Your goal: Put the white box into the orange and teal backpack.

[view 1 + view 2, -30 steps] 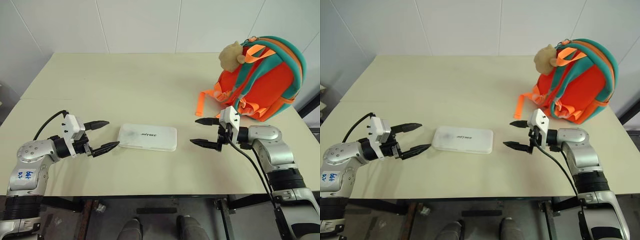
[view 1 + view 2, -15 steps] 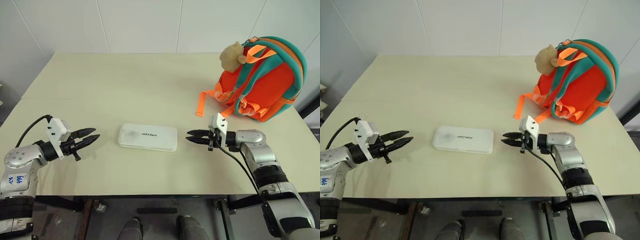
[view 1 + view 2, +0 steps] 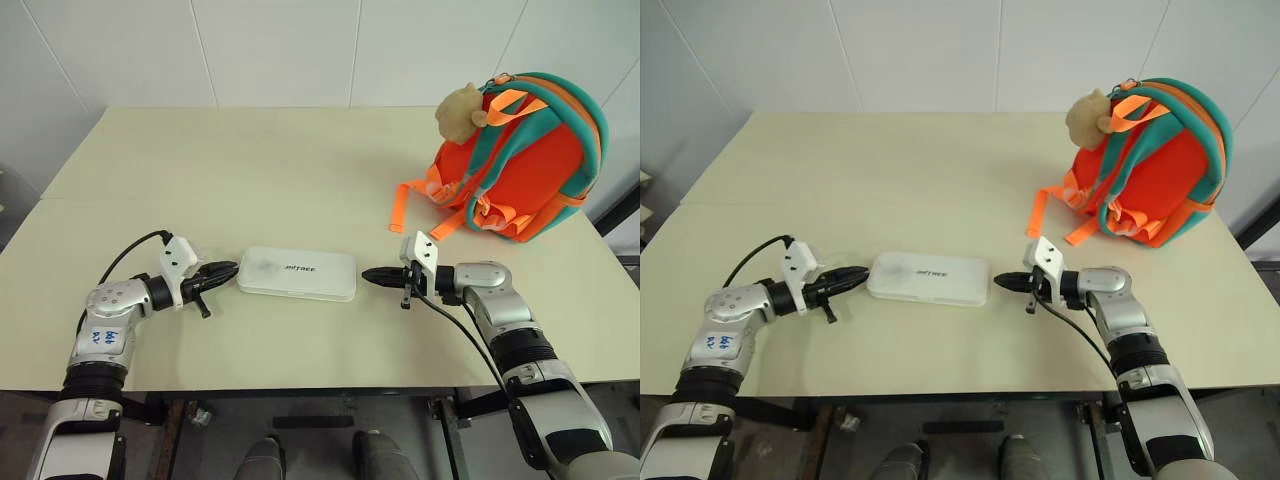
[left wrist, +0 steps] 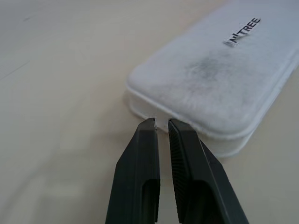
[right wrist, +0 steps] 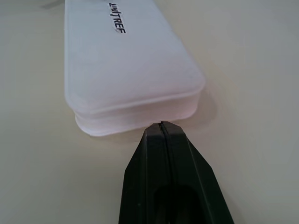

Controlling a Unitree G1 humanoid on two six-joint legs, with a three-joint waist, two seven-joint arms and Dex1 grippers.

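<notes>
Flat, white box point(image 3: 296, 274) lengthwise between left gripper point(image 3: 232, 269) and right gripper point(image 3: 366, 275), jaws clenched empty.

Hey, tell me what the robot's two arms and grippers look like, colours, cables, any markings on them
Both arms are silver-grey metal with black ribbed sections toward the body. Each ends in a black wrist carrying a small white block and a gripper with two black tapered fingers: left gripper, right gripper. A thin black cable loops from each wrist back along the arm. The left arm carries a white sticker with blue handwriting.

White box point(image 4: 219, 79) top: dark lettering, legible part "NTREE".
</notes>
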